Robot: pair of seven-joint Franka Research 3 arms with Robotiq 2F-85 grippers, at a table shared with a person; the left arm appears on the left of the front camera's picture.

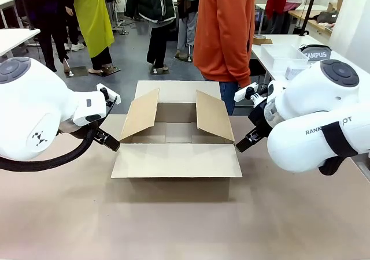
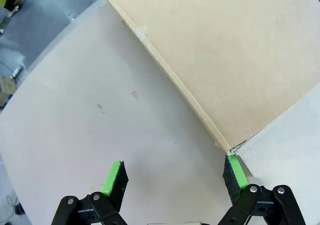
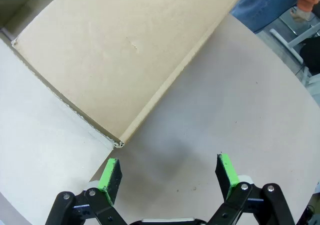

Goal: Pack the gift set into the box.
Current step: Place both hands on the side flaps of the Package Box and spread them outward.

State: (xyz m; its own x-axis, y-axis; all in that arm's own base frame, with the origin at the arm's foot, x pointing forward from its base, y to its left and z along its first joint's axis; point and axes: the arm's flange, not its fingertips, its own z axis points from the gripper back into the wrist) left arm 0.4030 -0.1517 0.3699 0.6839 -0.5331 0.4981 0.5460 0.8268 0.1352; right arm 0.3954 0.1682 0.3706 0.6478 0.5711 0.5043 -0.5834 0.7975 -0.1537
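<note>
One brown cardboard box point(image 1: 173, 160) has four open flaps. Two white robot arms, the left arm point(image 1: 34, 110) and the right arm point(image 1: 324, 115), each have jaws with two green pads point(image 2: 114, 177). There is one dark grey pouch point(image 1: 317, 55) and one pale tray point(image 1: 280, 55).

The box point(image 1: 176, 134) sits mid-frame on the tabletop point(image 1: 173, 225), flanked by the left end effector point(image 1: 110, 140) and the right end effector point(image 1: 247, 140). The gift set point(image 1: 283, 58) lies behind, upper right.

Left hand point(image 2: 175, 171) spread wide, right hand point(image 3: 169, 170) spread wide, both pointing downward
</note>
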